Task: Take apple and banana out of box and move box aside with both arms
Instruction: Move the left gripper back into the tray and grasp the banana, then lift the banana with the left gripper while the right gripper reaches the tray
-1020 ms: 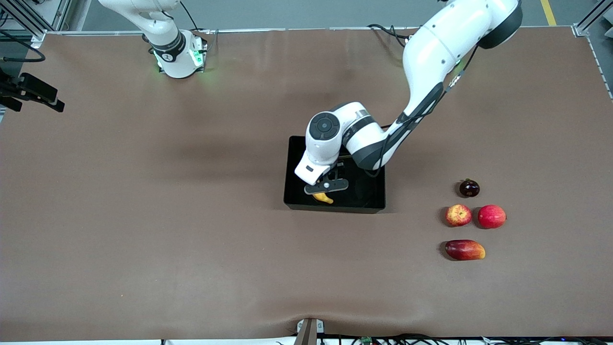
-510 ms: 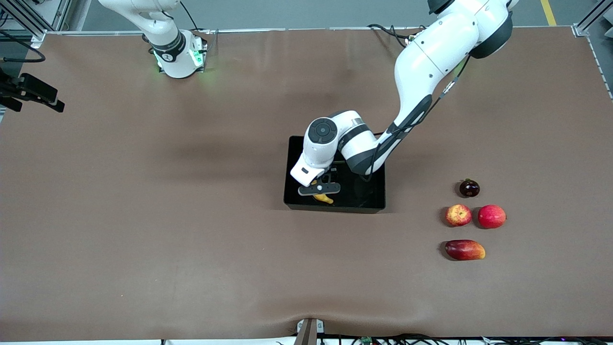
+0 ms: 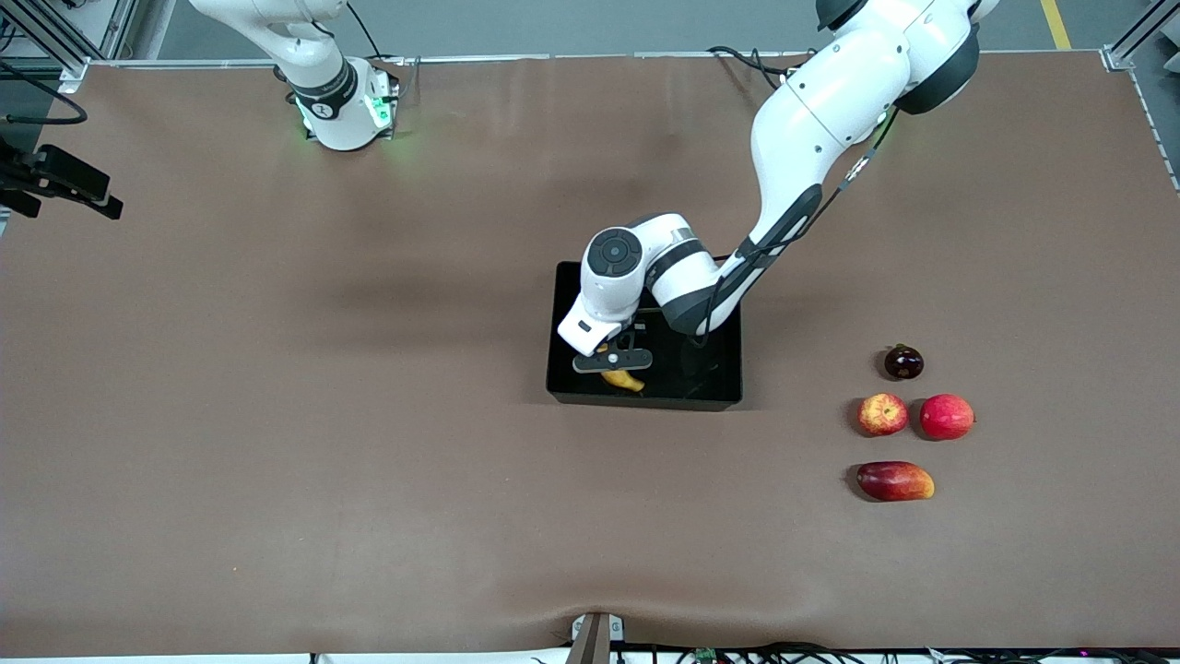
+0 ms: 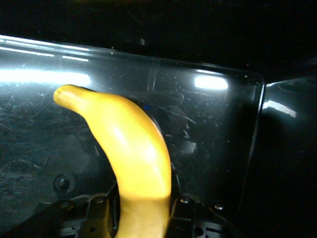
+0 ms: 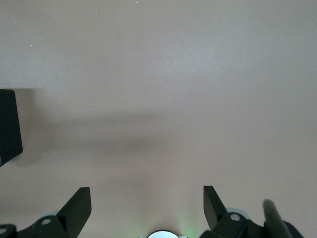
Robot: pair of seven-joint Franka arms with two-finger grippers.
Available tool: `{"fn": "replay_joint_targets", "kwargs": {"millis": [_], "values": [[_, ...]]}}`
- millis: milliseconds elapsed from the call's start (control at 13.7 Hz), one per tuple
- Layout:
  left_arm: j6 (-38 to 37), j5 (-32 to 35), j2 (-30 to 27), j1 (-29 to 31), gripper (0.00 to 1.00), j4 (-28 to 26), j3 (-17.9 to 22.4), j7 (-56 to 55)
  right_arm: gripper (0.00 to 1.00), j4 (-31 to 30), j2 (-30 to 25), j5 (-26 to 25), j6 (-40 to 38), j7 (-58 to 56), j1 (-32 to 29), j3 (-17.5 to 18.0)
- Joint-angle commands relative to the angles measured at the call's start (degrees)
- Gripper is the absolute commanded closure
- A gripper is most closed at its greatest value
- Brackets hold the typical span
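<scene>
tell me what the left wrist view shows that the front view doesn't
Only the left wrist view: a close look at the left gripper shut on the banana, and the scratched, glossy floor and low wall of the box.

Only the front view: the brown table, the streaked apple, the plain red fruit, the mango and a small dark fruit, all grouped toward the left arm's end, plus the right arm waiting at its base.

Both: the banana inside the black box, with the left gripper on it.

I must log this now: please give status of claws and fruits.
Left claw shut on banana in black tray. Right claw open, waiting. Streaked apple on table, nothing blocking.
</scene>
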Motion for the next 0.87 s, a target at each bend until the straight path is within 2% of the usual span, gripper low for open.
{"fn": "replay_joint_targets", "kwargs": {"millis": [0, 219, 437, 583, 802], "values": [[-2.3, 1.2, -1.5, -0.9, 1.0, 0.4, 0.6, -1.2, 0.0, 0.5, 1.4, -0.6, 0.6, -0.6, -1.4, 0.7], [-6.6, 0.8, -5.1, -0.7, 1.0, 0.5, -0.1, -1.3, 0.0, -0.3, 2.0, -0.3, 0.9, -0.4, -2.5, 0.7], [-11.1, -0.1, -10.7, 0.4, 1.0, 0.7, -2.8, -1.0, 0.0, -0.2, 2.8, 3.5, 0.6, -0.2, -4.3, 0.8], [-12.5, -2.0, -14.3, 0.6, 1.0, 0.8, -3.0, -0.7, 0.0, -0.4, 5.2, 4.3, -1.1, 0.3, -3.7, 0.9], [-17.5, -2.4, -19.0, 2.2, 1.0, 0.4, -3.0, 2.3, 0.0, -1.1, 9.2, 12.3, -1.3, 1.5, -2.7, 1.0]]}}
